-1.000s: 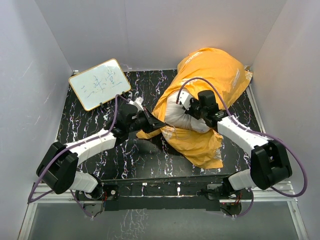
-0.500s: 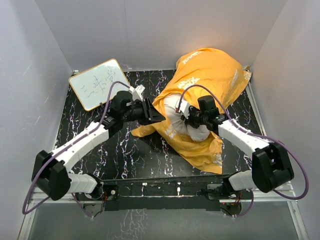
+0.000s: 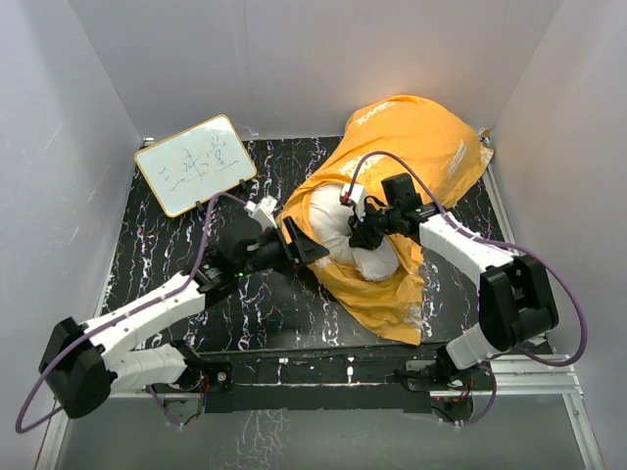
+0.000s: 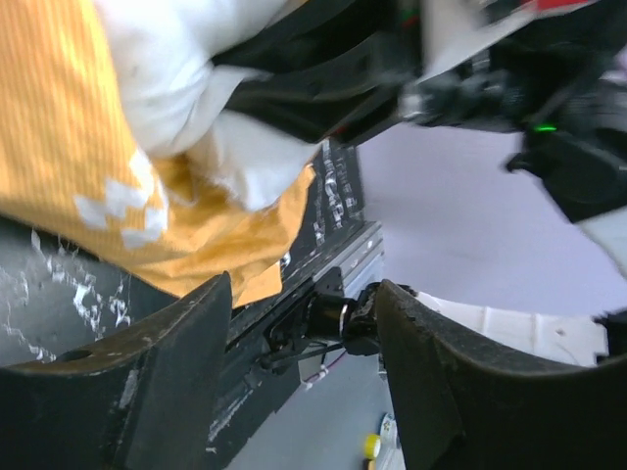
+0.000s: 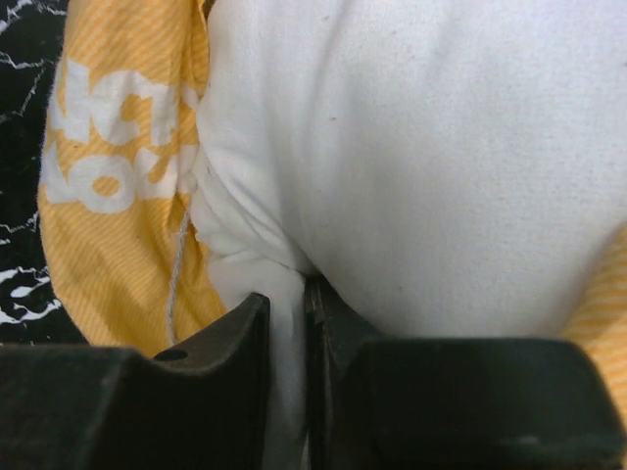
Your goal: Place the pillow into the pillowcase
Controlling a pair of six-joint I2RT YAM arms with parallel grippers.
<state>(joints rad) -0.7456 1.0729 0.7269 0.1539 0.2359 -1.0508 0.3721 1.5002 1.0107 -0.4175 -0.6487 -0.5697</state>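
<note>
The pillow (image 3: pixel 338 223), largely inside the pillowcase (image 3: pixel 421 147) on the table (image 3: pixel 284 313), is pinched at its exposed end by the nearly closed right claw (image 5: pixel 306 299), presumably for pushing inward. The left claw (image 4: pixel 304 294) is held open, empty, beside the case's mouth.

1. Top view: bright, even light from overhead. The pale walls (image 3: pixel 323 59) look flat and carry only faint, soft-edged shade in the corners.
2. The dark tabletop (image 3: pixel 167 245) swallows most shadows. The whiteboard (image 3: pixel 196 164) is bright, and its writing reads clearly.
3. Left wrist view: smeared and soft throughout. The left hand (image 4: pixel 304 287) is a dark, blurred mass along the bottom, and the pillowcase (image 4: pixel 69 147) is brightly lit.
4. Right wrist view: the pillow (image 5: pixel 421 147) is evenly lit and sharp enough to show its weave. The right hand (image 5: pixel 287 299) is near black and out of focus.
</note>
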